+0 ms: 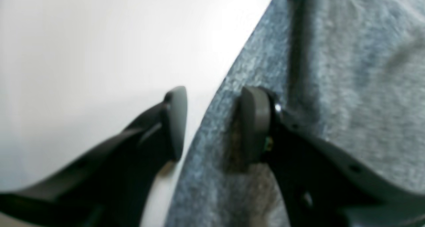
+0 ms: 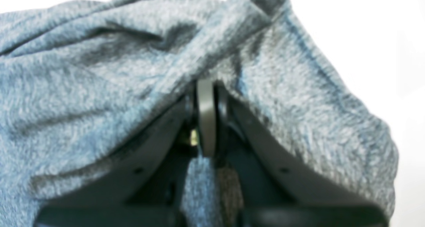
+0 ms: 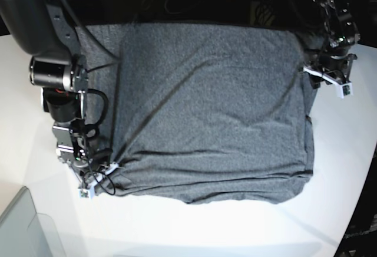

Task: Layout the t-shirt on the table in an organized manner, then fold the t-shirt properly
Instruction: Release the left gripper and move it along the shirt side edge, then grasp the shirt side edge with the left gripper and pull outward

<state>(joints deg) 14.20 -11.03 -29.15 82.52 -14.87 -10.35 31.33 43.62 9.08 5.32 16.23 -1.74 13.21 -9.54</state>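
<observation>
Dark grey rubber-padded right gripper (image 2: 206, 117) pinches a bunched fold of the heather-grey knit t-shirt (image 3: 212, 109), spread mostly flat on the glossy white table (image 3: 330, 168), while the left gripper (image 1: 212, 124) straddles its edge half-open, holding nothing; folding seems unstarted.

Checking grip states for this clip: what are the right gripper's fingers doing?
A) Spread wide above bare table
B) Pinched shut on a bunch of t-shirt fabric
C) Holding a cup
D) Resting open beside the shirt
B: in the right wrist view the right gripper has its fingers pressed together, with t-shirt cloth gathered around and between them.
</observation>
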